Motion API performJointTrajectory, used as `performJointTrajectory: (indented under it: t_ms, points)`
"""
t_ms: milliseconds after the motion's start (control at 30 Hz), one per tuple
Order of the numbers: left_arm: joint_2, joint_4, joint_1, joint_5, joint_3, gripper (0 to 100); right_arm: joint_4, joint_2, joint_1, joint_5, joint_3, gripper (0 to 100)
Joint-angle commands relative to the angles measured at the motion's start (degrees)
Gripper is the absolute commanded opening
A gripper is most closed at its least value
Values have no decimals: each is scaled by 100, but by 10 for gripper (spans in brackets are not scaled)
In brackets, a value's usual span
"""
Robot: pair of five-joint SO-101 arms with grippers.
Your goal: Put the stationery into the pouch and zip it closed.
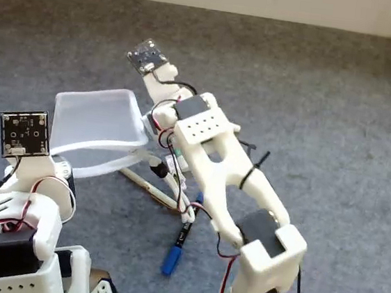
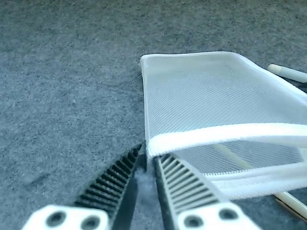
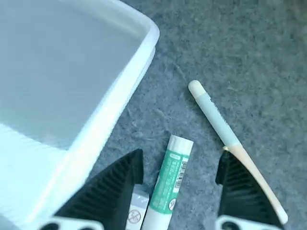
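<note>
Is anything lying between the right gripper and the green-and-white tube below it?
Nothing visible does: the green-and-white tube lies bare on the grey carpet between the open jaws of the right gripper. A pale blue-and-cream pen runs under one finger and may catch it.

White plastic arms [image 1: 213, 145] carry black motors [image 1: 260, 227], red and black cables [image 1: 299, 287], and black ribbed fingers [image 2: 112, 179].

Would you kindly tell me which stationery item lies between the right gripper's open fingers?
The green-and-white glue stick, lying between the right gripper's fingers; the pale blue-and-cream pen lies outside them, beside one finger.
</note>
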Motion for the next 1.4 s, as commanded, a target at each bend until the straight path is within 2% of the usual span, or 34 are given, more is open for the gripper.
performJointTrajectory:
  t_ms: [0,100,267,1033,1267,1367]
  points:
    - [84,18,-92,70,-110,7,-127,259,145,88,-875,238]
    - [84,18,-92,70,-84,7,-127,708,242,114,-1270,238]
    - [84,18,-92,70,-84,7,-119,1332,259,563,-1648,238]
    - [84,18,-84,70,-75,7,-119,2985,514,563,-3090,238]
    - [84,18,-84,70,-75,7,-119,3143,655,563,-3099,237]
    - [84,18,-84,70,-75,7,84,3143,734,563,-3116,189]
